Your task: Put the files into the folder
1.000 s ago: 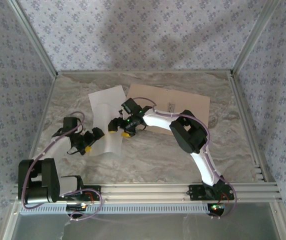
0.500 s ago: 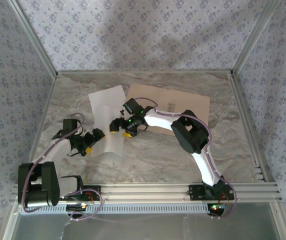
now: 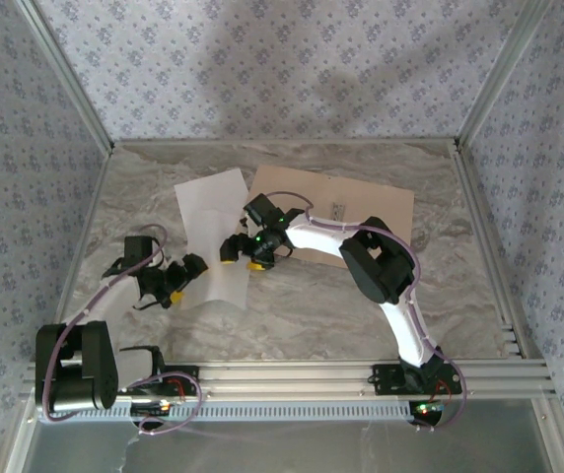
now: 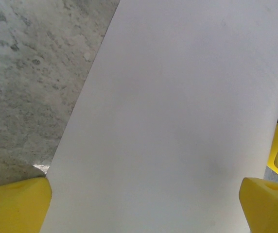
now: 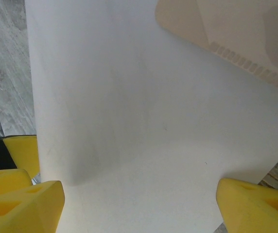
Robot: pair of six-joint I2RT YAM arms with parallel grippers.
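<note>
Two arm bases sit nearest me on the front rail, one at each end.

Left gripper (image 3: 174,281): low over the near-left part of the paper (image 3: 211,207). On its wrist camera I count two yellow fingertips (image 4: 13,206), one at each bottom corner. The jaws are wide apart and the white sheet spans the gap between them. The sheet's left edge just reaches the corner of the left tip. I cannot tell whether either tip presses on it. A third bit of yellow shows at the right edge of that view, past the sheet.

Right gripper (image 3: 241,254): a little farther in, at the paper's right side, reached by an arm bent across the table (image 3: 312,305). On its wrist camera I again count two yellow tips (image 5: 25,204). The jaws are apart, with white paper filling the space between.

Paper count: the white reads as one continuous patch, running from between the grippers back toward the far wall. I cannot find an edge that splits it into two sheets. It lies on the marble, left of the folder.

Folder (image 3: 386,202): one, tan, opened flat at the far middle, two leaves. One small grey clip (image 3: 338,210) sits on its crease. Its left edge meets the paper's right edge, but I cannot tell which is on top.
</note>
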